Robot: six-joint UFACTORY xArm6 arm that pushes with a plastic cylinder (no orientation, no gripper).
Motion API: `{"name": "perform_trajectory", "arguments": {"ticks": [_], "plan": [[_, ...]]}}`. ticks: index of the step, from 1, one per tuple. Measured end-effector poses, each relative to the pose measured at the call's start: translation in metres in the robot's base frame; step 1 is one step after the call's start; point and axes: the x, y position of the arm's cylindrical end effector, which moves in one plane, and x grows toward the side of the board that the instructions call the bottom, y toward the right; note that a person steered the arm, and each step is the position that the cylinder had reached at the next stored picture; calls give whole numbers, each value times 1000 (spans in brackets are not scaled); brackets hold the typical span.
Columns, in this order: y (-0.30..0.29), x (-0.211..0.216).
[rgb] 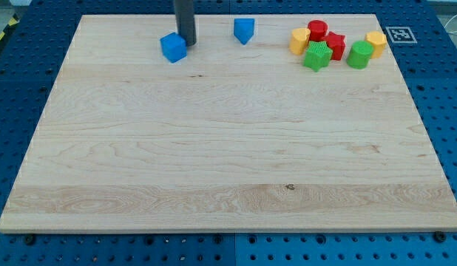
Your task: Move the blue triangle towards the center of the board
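Observation:
The blue triangle (243, 30) lies near the view's top edge of the wooden board (228, 148), a little right of the middle. A blue cube (173, 47) lies to its left. My tip (188, 44) is the lower end of a dark rod that comes down from the view's top. It rests right beside the blue cube, at the cube's right side, and seems to touch it. The tip is well to the left of the blue triangle, apart from it.
A cluster of blocks sits at the view's top right: a yellow block (299, 41), a red cylinder (317, 30), a red star-like block (335, 46), a green star-like block (316, 56), a green block (359, 55) and a yellow block (376, 43).

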Motion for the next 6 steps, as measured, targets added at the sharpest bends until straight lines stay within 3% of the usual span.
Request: {"name": "perform_trajectory", "arguments": {"ticks": [1,2,4,6], "plan": [[-36,21],[-37,21],[-1,-48],[74,-88]]}}
